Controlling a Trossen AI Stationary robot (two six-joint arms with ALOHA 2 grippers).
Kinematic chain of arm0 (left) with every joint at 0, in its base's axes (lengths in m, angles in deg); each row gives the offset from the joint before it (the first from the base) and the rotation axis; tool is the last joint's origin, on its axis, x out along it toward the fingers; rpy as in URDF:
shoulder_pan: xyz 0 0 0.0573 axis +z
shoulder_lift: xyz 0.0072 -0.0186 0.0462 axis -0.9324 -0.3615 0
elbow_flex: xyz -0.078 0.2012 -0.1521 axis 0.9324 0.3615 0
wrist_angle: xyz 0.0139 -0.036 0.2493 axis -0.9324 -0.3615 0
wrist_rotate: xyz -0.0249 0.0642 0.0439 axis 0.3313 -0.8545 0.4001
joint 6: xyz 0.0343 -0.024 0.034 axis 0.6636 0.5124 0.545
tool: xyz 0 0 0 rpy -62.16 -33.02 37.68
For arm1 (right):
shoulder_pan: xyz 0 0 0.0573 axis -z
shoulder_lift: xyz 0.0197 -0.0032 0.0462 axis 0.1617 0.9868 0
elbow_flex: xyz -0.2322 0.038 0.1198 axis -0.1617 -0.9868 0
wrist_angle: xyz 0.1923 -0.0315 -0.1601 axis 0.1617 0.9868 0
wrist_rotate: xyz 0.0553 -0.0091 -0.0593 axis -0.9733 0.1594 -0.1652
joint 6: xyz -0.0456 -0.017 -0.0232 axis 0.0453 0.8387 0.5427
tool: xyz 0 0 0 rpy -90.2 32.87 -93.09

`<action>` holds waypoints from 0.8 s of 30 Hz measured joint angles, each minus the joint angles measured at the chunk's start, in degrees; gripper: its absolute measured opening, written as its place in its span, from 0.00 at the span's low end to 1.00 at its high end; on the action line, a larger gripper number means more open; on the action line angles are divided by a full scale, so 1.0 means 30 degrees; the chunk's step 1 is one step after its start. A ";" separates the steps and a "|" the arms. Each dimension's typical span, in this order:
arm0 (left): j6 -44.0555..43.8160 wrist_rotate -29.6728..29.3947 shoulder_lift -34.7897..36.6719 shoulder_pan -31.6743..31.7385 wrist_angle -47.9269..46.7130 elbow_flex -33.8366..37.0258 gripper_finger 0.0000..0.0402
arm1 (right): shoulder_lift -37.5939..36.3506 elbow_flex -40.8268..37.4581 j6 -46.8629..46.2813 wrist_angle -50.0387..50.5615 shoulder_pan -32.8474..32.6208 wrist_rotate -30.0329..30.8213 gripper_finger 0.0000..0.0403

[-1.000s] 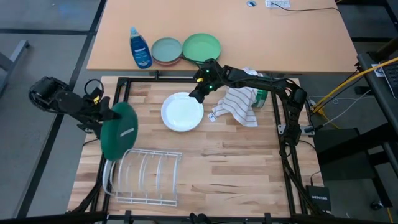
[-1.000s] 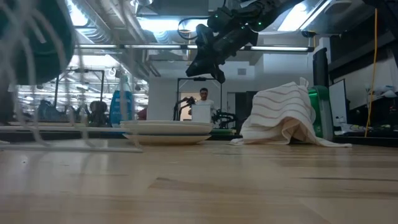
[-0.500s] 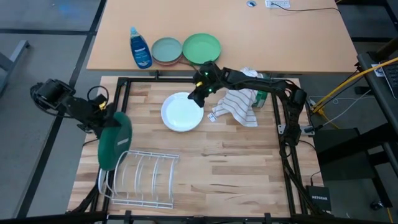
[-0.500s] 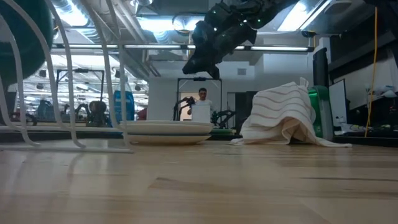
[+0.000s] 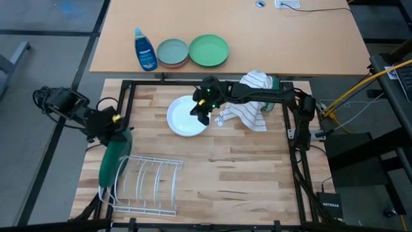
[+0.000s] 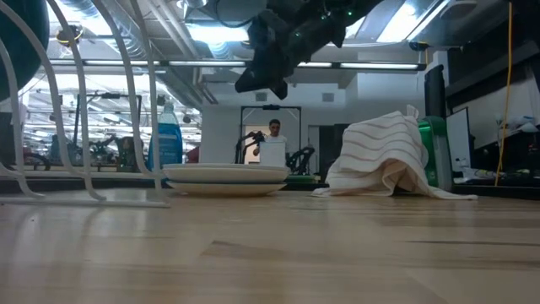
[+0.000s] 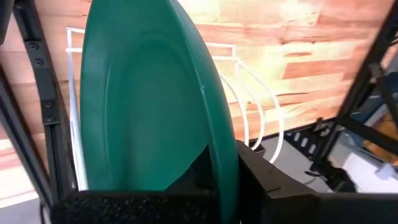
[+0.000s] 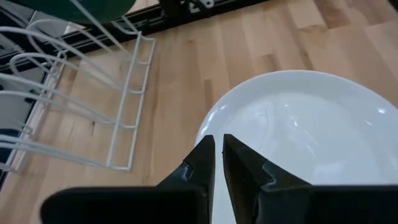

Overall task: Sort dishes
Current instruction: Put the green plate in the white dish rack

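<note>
High view: the left arm reaches in from the surface's left edge, its left gripper (image 5: 118, 134) clamped on the rim of the dark green plate (image 5: 109, 162), which stands on edge at the left end of the white wire rack (image 5: 145, 187). The right arm stretches across the far side, its right gripper (image 5: 199, 116) hovering over the right rim of the white plate (image 5: 183, 118), jaws nearly closed and holding nothing. A striped towel (image 5: 244, 113) lies just beside that plate.

Low view: the right gripper (image 6: 253, 80) hangs above the white plate (image 6: 226, 177), clear of it.

Left wrist view: the jaws pinch the green plate (image 7: 149, 99) among the rack's wires (image 7: 249, 106).

Right wrist view: the dark fingers (image 8: 202, 163) nearly meet above the white plate (image 8: 311, 130).
</note>
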State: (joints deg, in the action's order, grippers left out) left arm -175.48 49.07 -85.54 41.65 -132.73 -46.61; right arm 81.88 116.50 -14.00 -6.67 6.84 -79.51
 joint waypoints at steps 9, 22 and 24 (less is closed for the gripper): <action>0.0432 0.0358 -0.1881 0.0000 0.0060 0.0000 0.03 | 0.0000 0.0000 0.0563 0.0198 -0.1019 0.0007 0.09; 0.0512 0.0264 -0.2758 0.0000 0.0126 0.0000 0.03 | 0.0000 0.0000 0.5408 0.2174 -0.3001 0.0094 0.09; 0.0512 0.0268 -0.2758 0.0000 0.0106 0.0000 0.04 | 0.0000 0.0000 0.6248 0.2173 -0.3505 -0.0029 0.09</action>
State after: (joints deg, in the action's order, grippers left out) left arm -173.94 49.87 -93.81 41.65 -132.41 -46.61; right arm 81.88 116.50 4.74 -0.15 -3.67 -79.60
